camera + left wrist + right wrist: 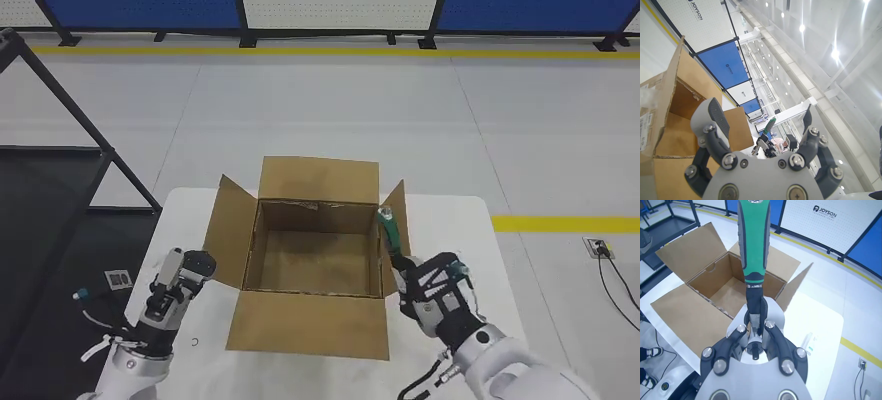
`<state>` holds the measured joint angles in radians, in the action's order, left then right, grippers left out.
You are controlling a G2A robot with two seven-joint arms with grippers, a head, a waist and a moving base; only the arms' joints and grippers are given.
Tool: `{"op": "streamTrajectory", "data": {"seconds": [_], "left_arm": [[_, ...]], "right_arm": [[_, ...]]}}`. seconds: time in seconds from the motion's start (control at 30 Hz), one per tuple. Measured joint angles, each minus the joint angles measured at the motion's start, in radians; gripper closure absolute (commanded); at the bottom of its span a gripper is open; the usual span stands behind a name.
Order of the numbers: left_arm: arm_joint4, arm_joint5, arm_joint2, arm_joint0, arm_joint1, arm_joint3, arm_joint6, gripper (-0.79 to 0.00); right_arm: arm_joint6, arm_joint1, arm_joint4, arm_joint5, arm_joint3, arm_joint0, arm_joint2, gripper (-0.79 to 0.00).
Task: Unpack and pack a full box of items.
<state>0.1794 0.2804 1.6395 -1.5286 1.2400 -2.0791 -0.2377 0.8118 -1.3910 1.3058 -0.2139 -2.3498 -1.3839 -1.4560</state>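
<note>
One item in hand: your right gripper clenched on shank of green-handled tool, held at right flap of box. Your left gripper spread wide, grasping nothing, near left flap. Box flaps open, floor bare. White packet lies on table. Judgement: unpacking looks about done; you have packing all left.

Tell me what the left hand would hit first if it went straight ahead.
Nothing close: the open left hand points up past the box into open air. The green-handled tool in the right hand lies farther along, depth unclear.
</note>
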Motion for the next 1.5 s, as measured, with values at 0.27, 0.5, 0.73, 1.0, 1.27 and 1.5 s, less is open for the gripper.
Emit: {"op": "streamTrajectory", "data": {"seconds": [0.27, 0.5, 0.73, 1.0, 1.27, 1.5], "left_arm": [[-0.061, -0.027, -0.081, 0.036, 0.006, 0.007, 0.029, -0.785], [-0.117, -0.033, -0.146, 0.047, 0.013, 0.005, 0.079, -0.785], [-0.154, -0.037, -0.177, 0.033, 0.019, -0.015, 0.129, -0.785], [-0.171, -0.047, -0.19, 0.01, 0.023, -0.027, 0.165, -0.785], [-0.176, -0.051, -0.198, 0.012, 0.025, -0.023, 0.171, -0.785], [-0.176, -0.051, -0.198, 0.012, 0.025, -0.023, 0.171, -0.785]], "right_arm": [[-0.197, 0.014, -0.311, -0.089, 0.0, -0.257, -0.324, 0.0], [0.049, 0.038, -0.478, -0.069, 0.175, -0.159, -0.381, 0.0], [0.241, 0.062, -0.517, -0.109, 0.515, 0.111, -0.29, 0.0], [0.386, 0.09, -0.534, -0.16, 0.839, 0.317, -0.254, 0.0], [0.388, 0.109, -0.452, -0.131, 0.949, 0.378, -0.209, 0.0], [0.37, 0.12, -0.412, -0.099, 0.939, 0.374, -0.179, 0.0]]}}
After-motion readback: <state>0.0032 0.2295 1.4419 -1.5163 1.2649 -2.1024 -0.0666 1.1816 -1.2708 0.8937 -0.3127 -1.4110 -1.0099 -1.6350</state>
